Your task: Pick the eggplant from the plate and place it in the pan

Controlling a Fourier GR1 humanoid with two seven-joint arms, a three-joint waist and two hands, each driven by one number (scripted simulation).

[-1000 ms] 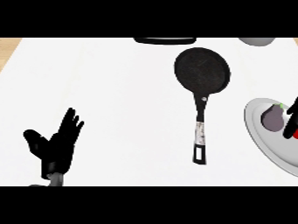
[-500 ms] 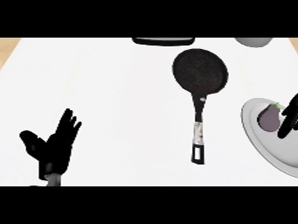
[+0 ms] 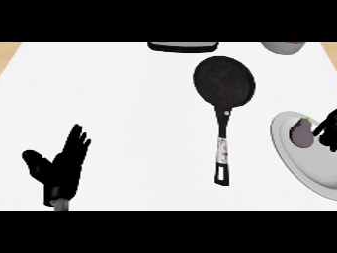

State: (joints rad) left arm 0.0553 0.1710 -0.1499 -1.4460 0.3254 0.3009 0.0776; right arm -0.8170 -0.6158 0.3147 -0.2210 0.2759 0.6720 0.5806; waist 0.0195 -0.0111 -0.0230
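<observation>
The eggplant [image 3: 301, 134] lay on the grey plate [image 3: 302, 165] at the right edge of the white counter [image 3: 127, 108], and the right hand [image 3: 336, 127] sat over its right side with fingers curled down against it, though whether they actually gripped it could not be told. The black pan [image 3: 224, 83] stood apart to the plate's upper left, its handle running down toward the near edge and nothing in it. The left hand [image 3: 58, 166] rested at lower left, fingers straight and spread, holding nothing.
</observation>
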